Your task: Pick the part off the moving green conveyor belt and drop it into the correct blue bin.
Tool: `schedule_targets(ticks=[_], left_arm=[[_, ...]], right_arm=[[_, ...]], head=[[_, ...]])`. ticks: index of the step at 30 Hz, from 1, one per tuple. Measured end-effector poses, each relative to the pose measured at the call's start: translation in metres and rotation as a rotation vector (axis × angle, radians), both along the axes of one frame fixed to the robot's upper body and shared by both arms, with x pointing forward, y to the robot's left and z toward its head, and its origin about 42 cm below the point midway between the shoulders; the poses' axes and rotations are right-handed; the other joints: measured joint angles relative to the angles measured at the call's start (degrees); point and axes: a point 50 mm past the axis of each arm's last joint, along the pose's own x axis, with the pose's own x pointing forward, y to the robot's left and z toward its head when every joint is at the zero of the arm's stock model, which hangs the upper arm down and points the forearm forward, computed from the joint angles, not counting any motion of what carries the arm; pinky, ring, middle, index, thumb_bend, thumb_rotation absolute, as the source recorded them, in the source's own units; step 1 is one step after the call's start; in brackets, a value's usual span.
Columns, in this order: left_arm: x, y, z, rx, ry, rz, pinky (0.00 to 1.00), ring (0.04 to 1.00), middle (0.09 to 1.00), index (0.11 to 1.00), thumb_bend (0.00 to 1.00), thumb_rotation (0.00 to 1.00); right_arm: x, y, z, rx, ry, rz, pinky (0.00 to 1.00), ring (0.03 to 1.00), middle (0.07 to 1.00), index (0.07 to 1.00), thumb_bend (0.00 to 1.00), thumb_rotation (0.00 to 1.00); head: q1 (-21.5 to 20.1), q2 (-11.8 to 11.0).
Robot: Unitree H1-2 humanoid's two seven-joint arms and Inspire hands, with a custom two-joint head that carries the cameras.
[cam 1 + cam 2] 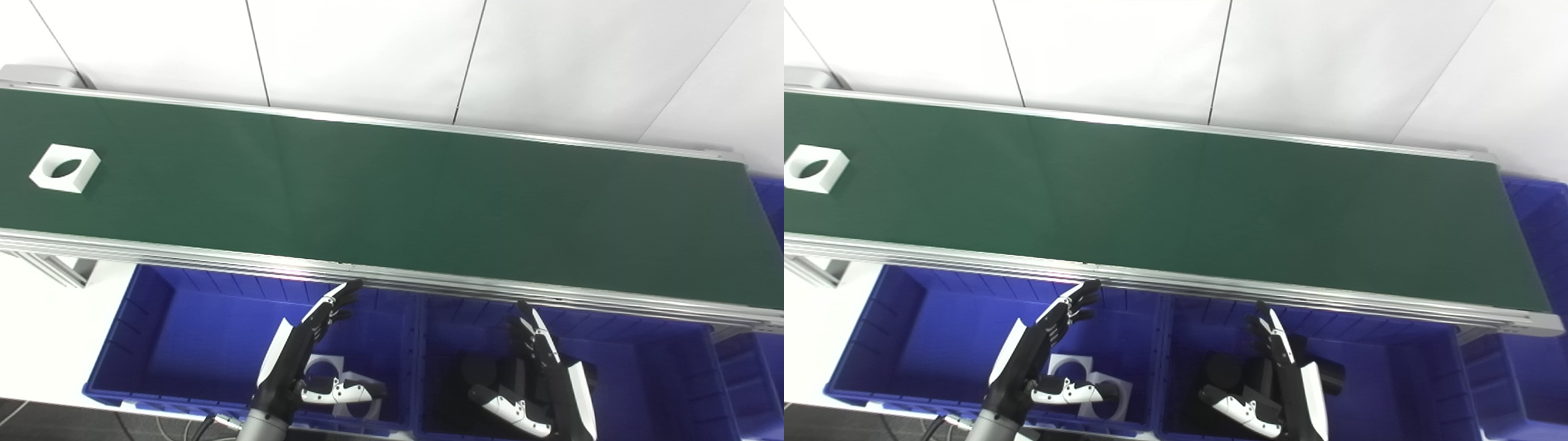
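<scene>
Fingers (334,306) of both hands apart, empty, w/ white parts (334,373) in left blue bin (135,343), black parts (1225,370) in right bin (661,367).

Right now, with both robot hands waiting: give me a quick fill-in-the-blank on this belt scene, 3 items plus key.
1. The white part lies on the belt at its far ____ end.
2. The hole through the white part is ____ in shape.
3. The left robot hand hovers over the left bin, which holds ____ parts.
4. The right robot hand, open, hovers over the bin holding ____ parts.

Missing words: left; round; white; black
</scene>
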Motion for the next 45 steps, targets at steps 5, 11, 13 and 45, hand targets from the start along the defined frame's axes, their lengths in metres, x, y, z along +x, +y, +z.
schedule_targets(ticks=[5,11,13,45], left_arm=[[0.000,0.000,0.000,0.000,0.000,0.000,0.80,0.878,0.924,0.875,0.81,0.06],[0.000,0.000,0.000,0.000,0.000,-0.001,0.80,0.878,0.923,0.875,0.82,0.06],[0.000,0.000,0.000,0.002,0.000,-0.001,0.81,0.882,0.928,0.876,0.82,0.07],[0.017,0.005,0.054,-0.026,-0.185,0.005,0.73,0.826,0.856,0.856,0.97,0.21]], right_arm=[[0.000,0.000,0.000,-0.001,0.000,0.001,0.79,0.849,0.861,0.948,0.87,0.55],[0.000,0.000,0.000,0.000,0.000,0.002,0.78,0.848,0.867,0.948,0.87,0.54],[0.001,0.000,0.000,-0.004,-0.001,0.004,0.77,0.846,0.870,0.946,0.87,0.55],[0.001,-0.010,-0.018,-0.045,0.015,-0.014,0.78,0.834,0.870,0.950,0.81,0.52]], head=[[0.00,0.00],[-0.09,-0.09],[0.00,-0.17],[16.35,-9.75]])
